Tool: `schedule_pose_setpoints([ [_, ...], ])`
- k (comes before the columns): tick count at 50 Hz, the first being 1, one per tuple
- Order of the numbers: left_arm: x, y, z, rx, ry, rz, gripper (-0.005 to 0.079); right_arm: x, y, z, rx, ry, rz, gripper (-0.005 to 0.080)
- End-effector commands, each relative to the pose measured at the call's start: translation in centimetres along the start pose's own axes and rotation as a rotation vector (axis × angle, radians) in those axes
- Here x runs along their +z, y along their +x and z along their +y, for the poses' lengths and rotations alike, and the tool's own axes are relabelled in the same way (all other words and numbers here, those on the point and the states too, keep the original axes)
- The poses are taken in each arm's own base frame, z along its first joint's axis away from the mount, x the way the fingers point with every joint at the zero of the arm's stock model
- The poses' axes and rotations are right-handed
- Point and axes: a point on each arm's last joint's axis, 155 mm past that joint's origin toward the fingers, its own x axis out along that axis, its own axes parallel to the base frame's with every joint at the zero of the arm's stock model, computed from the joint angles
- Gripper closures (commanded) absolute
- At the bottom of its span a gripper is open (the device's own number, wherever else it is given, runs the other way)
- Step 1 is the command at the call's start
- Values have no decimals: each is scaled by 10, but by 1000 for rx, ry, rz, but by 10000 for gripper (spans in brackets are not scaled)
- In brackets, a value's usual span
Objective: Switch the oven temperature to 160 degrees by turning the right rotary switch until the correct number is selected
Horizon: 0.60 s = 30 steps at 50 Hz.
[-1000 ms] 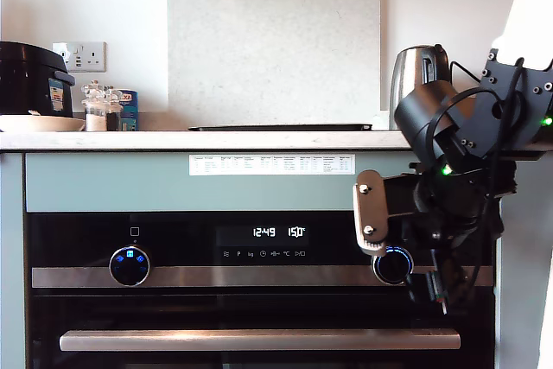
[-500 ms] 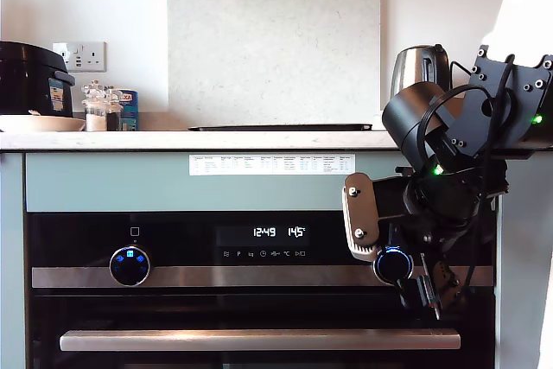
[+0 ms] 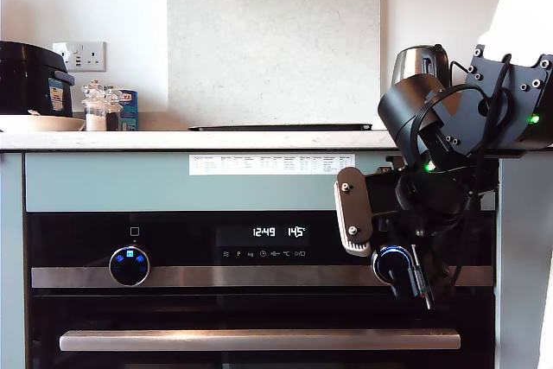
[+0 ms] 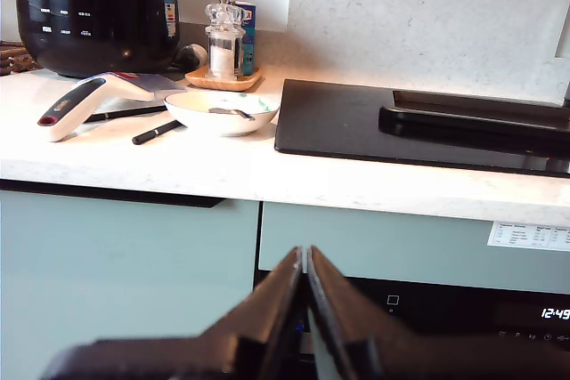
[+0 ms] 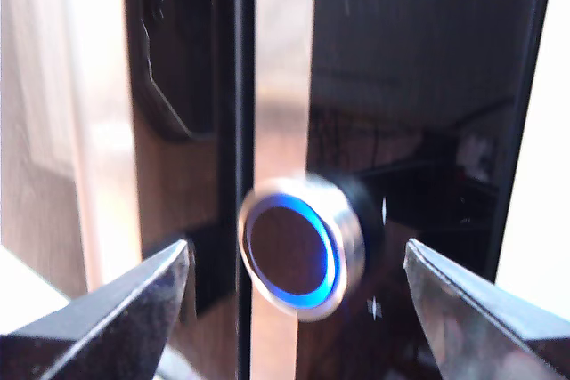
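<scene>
Blue light is ringing the right rotary switch (image 3: 393, 263) on the oven (image 3: 173, 248), and the number (image 3: 296, 232) glowing to the side of that knob, just past the clock figures (image 3: 263, 232), is reading 145 — short of the 160 the task is asking for. So the job is looking unfinished: the knob is sitting on the brushed-steel strip (image 3: 251, 276) above the long bar handle (image 3: 259, 340), and the display is needing several more steps upward.

My second gripper (image 5: 298, 295) is hanging directly in front of that knob with its jaws spread wide apart; in the second wrist view the fingertips (image 5: 151, 287) are standing clear on either side of the knob's rim, touching nothing. That reads as a pause between turns — I am judging that the next thing needed is a fresh grip on the rim and a twist toward the plus side, since the figure is sitting below the target.

My first gripper (image 4: 303, 309) is idling with its jaws pressed together and empty, looking over the worktop (image 4: 178, 166) above the oven, where a white bowl (image 4: 223, 111) and a black hob (image 4: 419, 126) are lying. It is playing no part in the knob work, as far as I can judge.
</scene>
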Motion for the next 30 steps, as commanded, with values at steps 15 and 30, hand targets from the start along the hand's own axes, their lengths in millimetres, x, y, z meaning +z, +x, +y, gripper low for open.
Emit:
schedule_pose_setpoints([
  [15,3,0,-1,-3,0,-11,764,6,1,21,65,-19,-26,47],
  [30,3,0,-1,-3,0,-11,764,3,0,33,116,-28,-27,47],
])
